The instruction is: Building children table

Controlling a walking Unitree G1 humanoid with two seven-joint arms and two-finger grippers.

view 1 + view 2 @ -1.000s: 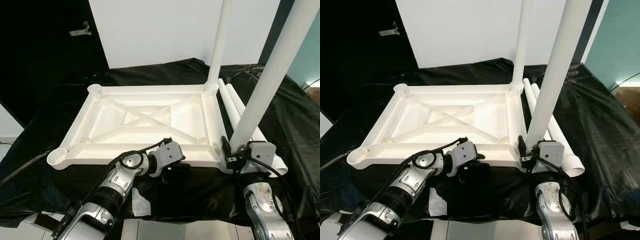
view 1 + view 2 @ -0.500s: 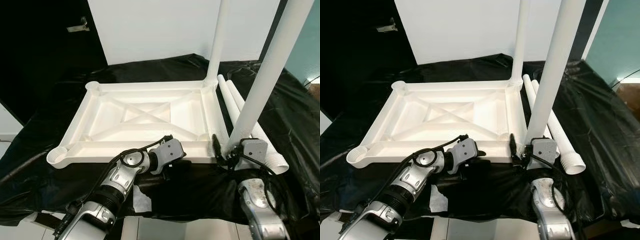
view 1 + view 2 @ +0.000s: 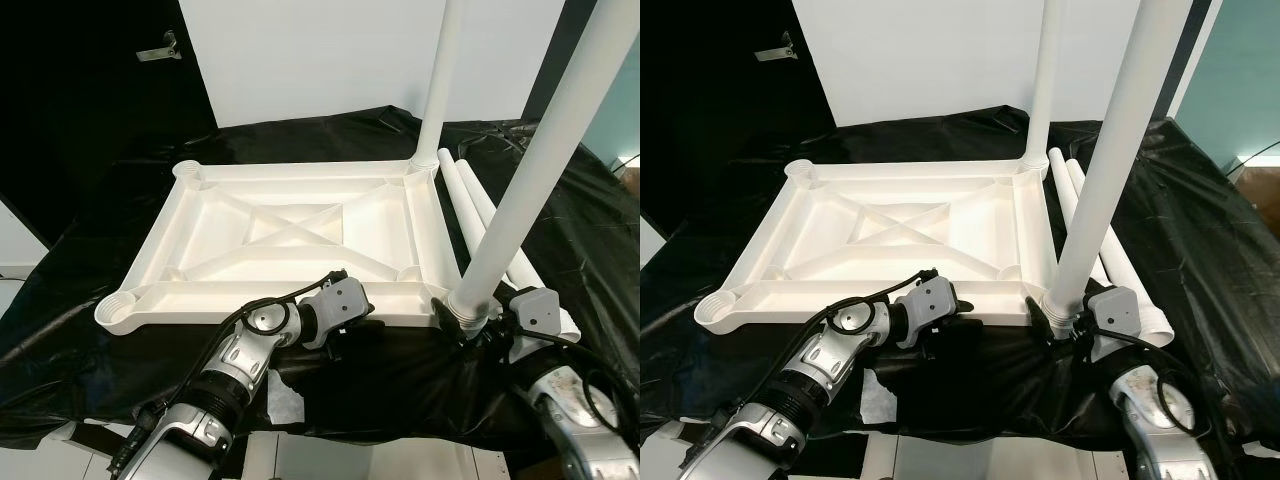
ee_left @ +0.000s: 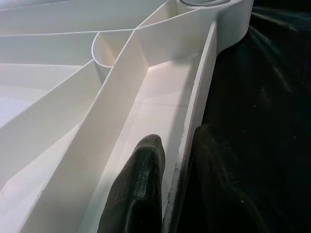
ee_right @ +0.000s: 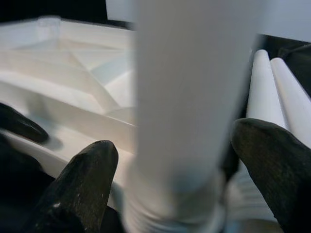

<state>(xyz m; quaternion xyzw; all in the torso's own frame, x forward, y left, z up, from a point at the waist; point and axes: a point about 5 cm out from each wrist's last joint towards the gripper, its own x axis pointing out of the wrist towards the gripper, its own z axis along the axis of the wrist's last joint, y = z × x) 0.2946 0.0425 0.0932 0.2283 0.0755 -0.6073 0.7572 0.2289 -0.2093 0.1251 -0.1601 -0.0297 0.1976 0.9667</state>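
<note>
Head stereo pair: high, looking forward and down on the upturned white tabletop (image 3: 300,225), whole frame seen from its near edge; right eye sits slightly to the right, so the tabletop shifts left in it. Left wrist camera: very close, low along the tabletop's near rim (image 4: 194,111), looking over its own fingers (image 4: 141,184) toward a corner socket. Right wrist camera: closest, blurred, facing the leg (image 5: 184,107) at the tabletop's near right corner. All views share that near edge

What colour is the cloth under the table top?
Black and glossy; the cloth under the white table top shows best in the left eye view.
</note>
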